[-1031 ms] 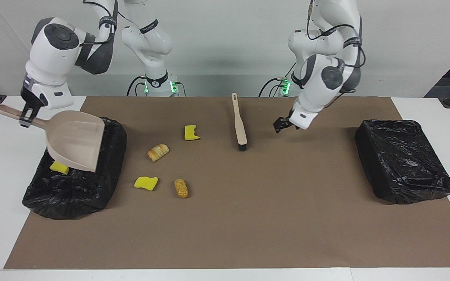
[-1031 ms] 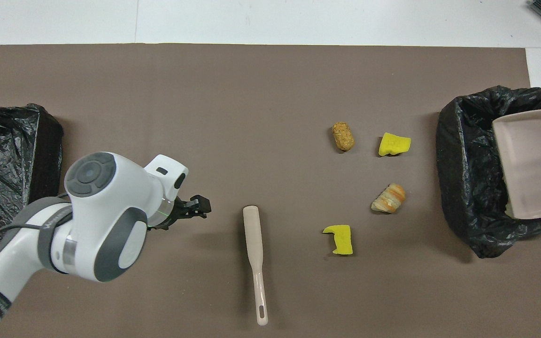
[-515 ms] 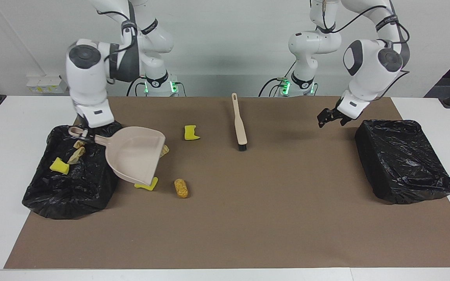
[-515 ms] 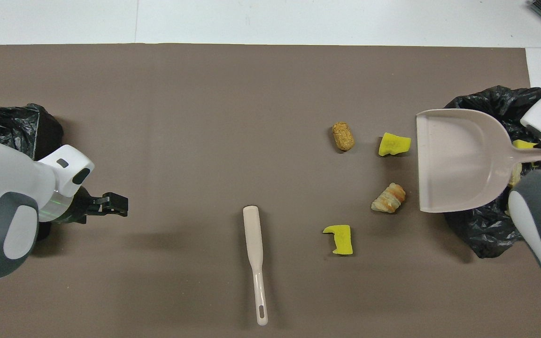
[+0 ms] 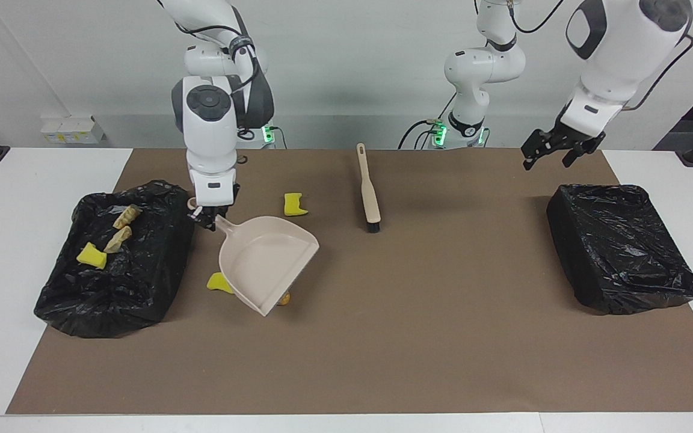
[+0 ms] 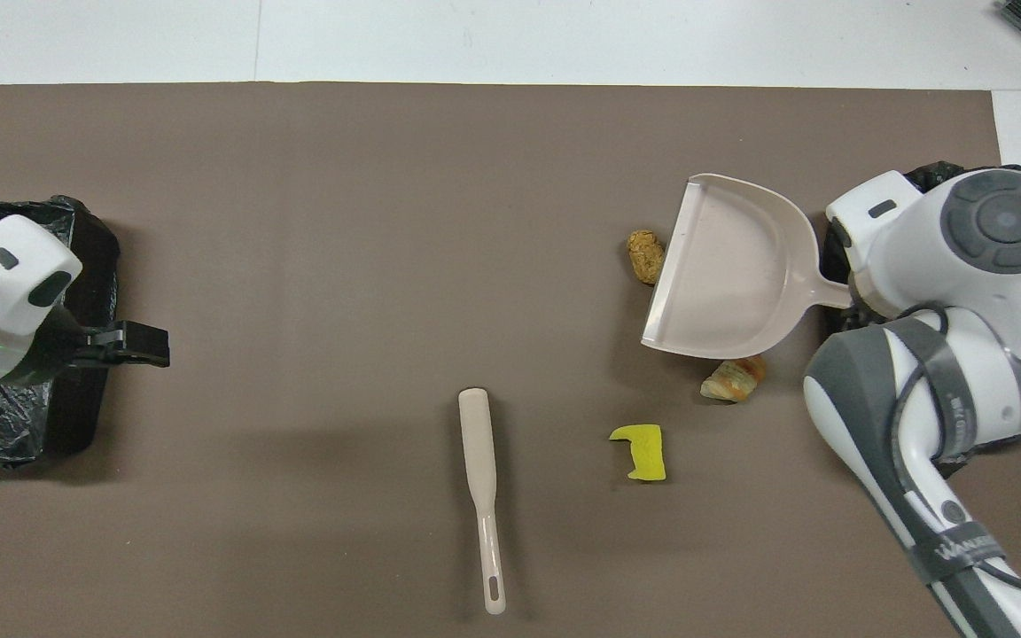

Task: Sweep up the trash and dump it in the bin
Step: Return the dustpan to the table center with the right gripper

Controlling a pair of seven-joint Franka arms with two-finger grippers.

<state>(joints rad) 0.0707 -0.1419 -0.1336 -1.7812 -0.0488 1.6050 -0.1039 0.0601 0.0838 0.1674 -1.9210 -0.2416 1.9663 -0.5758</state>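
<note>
We have three trash pieces (image 5: 106, 240) in the bin (image 5: 160, 282) at 9 o'clock. Right gripper (image 5: 207, 218) jaws clamp the dustpan (image 5: 268, 261) over four loose pieces (image 6: 648, 450) at mat centre. Brush (image 5: 369, 195) untouched. Left gripper (image 5: 554, 150) jaws open at 2 o'clock.

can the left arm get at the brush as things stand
Probably yes. The brush lies alone on the brown mat with nothing on or against it, and the left gripper is open, empty and raised beside the black bin at its end of the table.
</note>
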